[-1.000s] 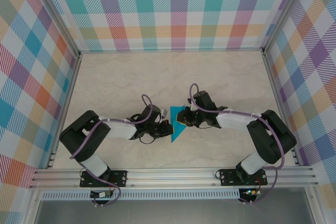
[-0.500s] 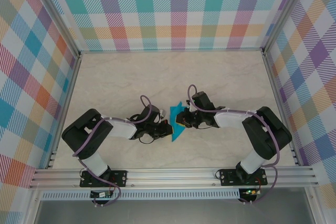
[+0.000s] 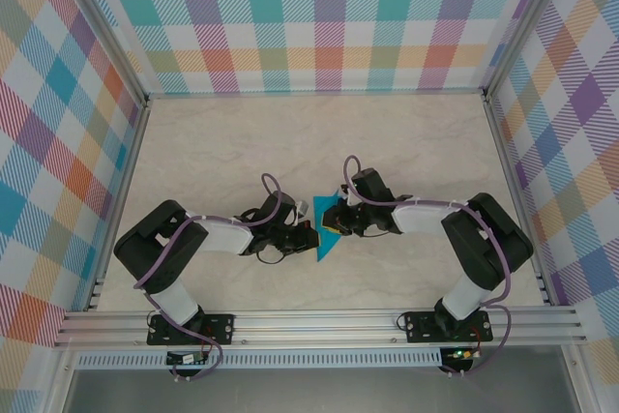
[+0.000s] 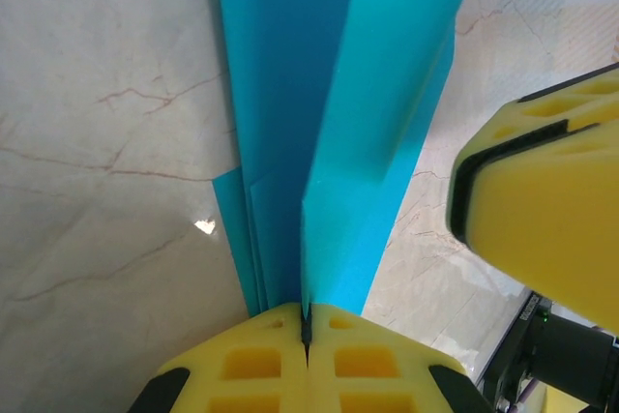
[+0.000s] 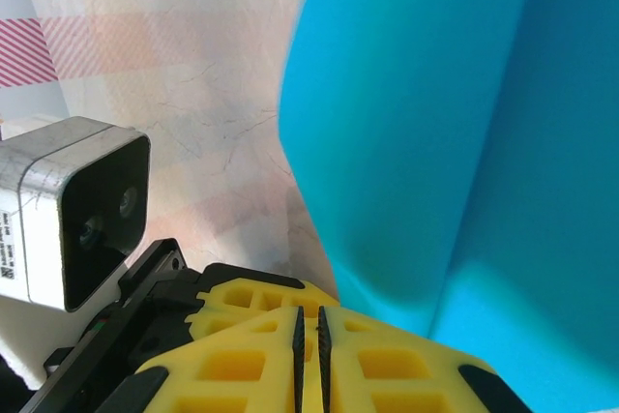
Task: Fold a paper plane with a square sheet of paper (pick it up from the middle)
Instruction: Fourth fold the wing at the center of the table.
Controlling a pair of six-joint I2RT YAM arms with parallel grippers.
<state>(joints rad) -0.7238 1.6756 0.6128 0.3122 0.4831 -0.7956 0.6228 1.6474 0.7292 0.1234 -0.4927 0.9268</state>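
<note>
Finding: the folded teal-blue paper plane (image 3: 326,242) sits between the two grippers, about midway between the table's left and right edges and nearer its near edge than its far one. It has a long centre crease and layered flaps, with one point aimed at the near edge.

Left gripper (image 3: 308,236): yellow foam pads pressed together on the paper's lower layers at the crease. The grip is firm, and no gap shows in the left wrist view.

Right gripper (image 3: 340,224): pads almost together with a thin dark slit between them. No paper is visible in that slit, and the upright flap rises just beyond the pads. Whether a pad touches the flap cannot be told.

Change over the last second: the right arm's elbow has swung inward and its gripper has edged slightly toward the paper. The left arm and the paper have hardly shifted. Judgement: the right gripper is closing in to press or crease a wing while the left anchors the body, so the task appears to be in its late folds.

Surroundings: the pale marbled table (image 3: 242,142) is bordered by plaid walls. The left wrist's grey camera block (image 5: 73,210) sits close beside the right gripper. With both grippers crowded round the paper, contact between them is the main risk.
</note>
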